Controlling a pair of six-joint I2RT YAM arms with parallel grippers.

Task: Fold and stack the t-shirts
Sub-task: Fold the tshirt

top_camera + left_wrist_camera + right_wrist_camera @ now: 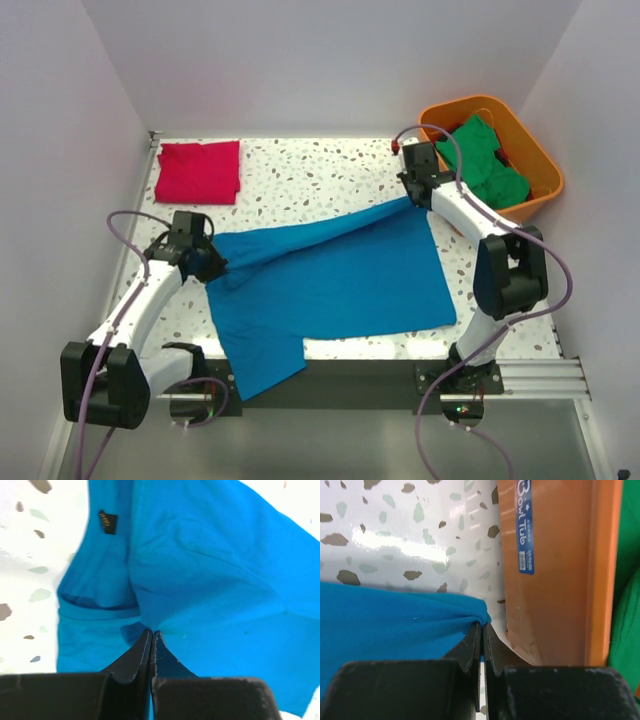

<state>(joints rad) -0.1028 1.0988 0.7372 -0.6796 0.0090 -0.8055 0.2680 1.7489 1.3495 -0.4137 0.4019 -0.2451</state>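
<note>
Your left gripper (pixel 151 632) and right gripper (pixel 483 625) each pinch the blue t-shirt (pixel 340 285). Its tight edge runs between them. The loose cloth lies on the near side.

We see the blue t-shirt (pixel 330 275) as bright solid blue, no print. Its neck tag (pixel 106 521) is black. The red t-shirt (pixel 199 171) is plain crimson and the green t-shirts (pixel 485 160) are solid green, no pattern. The bin (pixel 540 165) is orange, and its sticker (pixel 526 525) is blue with white lettering. The table (pixel 320 175) is glossy white, terrazzo-speckled in grey, brown and pale green. The arms (pixel 150 295) are white with black joints. The left gripper (pixel 151 632) and right gripper (pixel 483 626) are black. We mark the cables (pixel 120 225) purple and the walls (pixel 330 60) pale lilac-white, plain.
</note>
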